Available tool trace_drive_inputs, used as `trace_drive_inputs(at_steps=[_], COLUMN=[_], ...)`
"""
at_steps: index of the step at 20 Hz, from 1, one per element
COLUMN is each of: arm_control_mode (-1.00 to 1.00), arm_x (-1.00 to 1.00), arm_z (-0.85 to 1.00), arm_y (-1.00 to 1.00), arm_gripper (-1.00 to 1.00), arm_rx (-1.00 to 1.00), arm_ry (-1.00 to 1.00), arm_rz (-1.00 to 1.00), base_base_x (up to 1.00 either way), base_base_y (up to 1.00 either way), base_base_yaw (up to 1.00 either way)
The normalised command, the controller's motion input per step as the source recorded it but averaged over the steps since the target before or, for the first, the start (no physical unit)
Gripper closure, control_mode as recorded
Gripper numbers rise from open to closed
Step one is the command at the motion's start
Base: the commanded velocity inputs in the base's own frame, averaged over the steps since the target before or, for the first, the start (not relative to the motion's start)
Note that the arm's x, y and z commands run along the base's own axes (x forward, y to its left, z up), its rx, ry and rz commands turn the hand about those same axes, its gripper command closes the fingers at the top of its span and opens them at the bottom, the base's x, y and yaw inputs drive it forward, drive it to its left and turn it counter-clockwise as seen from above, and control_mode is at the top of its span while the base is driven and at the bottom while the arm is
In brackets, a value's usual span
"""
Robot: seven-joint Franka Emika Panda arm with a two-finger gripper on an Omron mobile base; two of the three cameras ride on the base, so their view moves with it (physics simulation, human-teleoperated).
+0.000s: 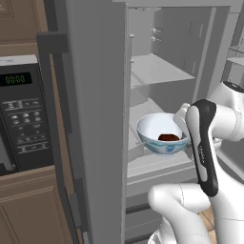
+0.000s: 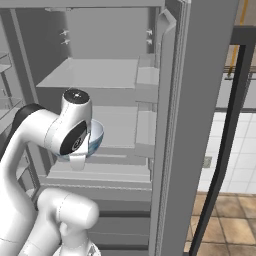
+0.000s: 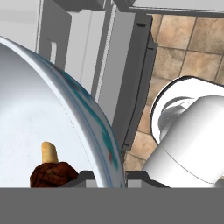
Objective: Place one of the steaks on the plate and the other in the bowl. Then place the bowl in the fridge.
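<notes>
Dark-brown steak (image 1: pixel 168 137) rides in the bowl (image 1: pixel 151 131) we carry level before the fridge (image 1: pixel 162 71) shelf's front edge; gripper (image 3: pixel 107 177) fingers seemingly clamp its rim. We ease inward, then lower.

A black microwave (image 1: pixel 21 114) with a green clock display sits in brown wood cabinetry (image 1: pixel 28 205). Brown stone floor tiles (image 2: pixel 227 220) meet a white tiled wall (image 2: pixel 235 150). Even, shadowless light falls throughout.
</notes>
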Motion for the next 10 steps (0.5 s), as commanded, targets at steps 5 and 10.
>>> trace_drive_inputs(at_steps=[5,10], arm_control_mode=[1.00,1.00], arm_x=[0.00,0.00], arm_z=[0.00,0.00], arm_y=[0.00,0.00], arm_gripper=[1.00,1.00], arm_rx=[0.00,0.00], arm_ry=[0.00,0.00], arm_rz=[0.00,0.00], base_base_x=[0.00,0.00], base_base_y=[0.10,0.01], base_base_yaw=[0.00,0.00])
